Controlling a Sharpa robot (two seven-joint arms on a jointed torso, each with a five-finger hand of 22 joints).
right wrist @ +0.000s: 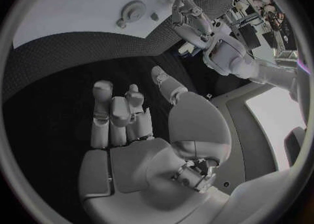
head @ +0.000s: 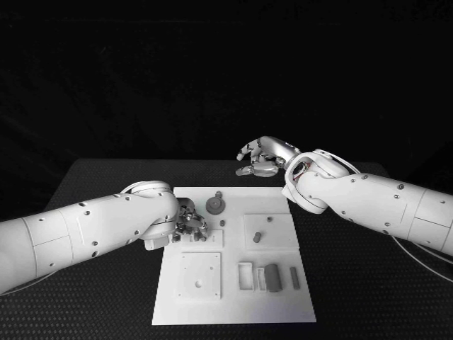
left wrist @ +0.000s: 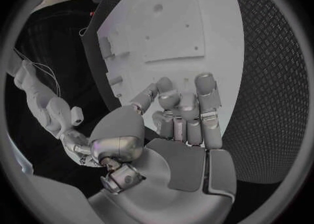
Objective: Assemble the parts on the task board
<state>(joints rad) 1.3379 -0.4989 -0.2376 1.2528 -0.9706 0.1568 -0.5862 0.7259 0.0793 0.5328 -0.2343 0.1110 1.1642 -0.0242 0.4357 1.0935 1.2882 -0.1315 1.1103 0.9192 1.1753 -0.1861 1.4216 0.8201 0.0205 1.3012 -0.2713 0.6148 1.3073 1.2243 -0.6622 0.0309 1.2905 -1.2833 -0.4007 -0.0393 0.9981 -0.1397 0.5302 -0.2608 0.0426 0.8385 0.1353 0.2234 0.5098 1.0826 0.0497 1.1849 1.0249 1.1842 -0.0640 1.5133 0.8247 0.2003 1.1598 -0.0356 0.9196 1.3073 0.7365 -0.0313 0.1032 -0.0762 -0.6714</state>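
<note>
Near edge of the task board [head: 237, 312]: grey parts [head: 272, 276] lie in a row, small, stiff and likely light, best pinched across their long sides. Further up the board, the left hand [head: 189, 225] hovers at its left edge, fingers curled loosely, nothing visibly held. Beyond the board's far edge, the right hand [head: 265, 157] hangs half open over the table [head: 115, 177], empty

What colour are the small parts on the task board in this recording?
Grey, not blue: the parts lie on the white task board, clearest in the head view.
</note>
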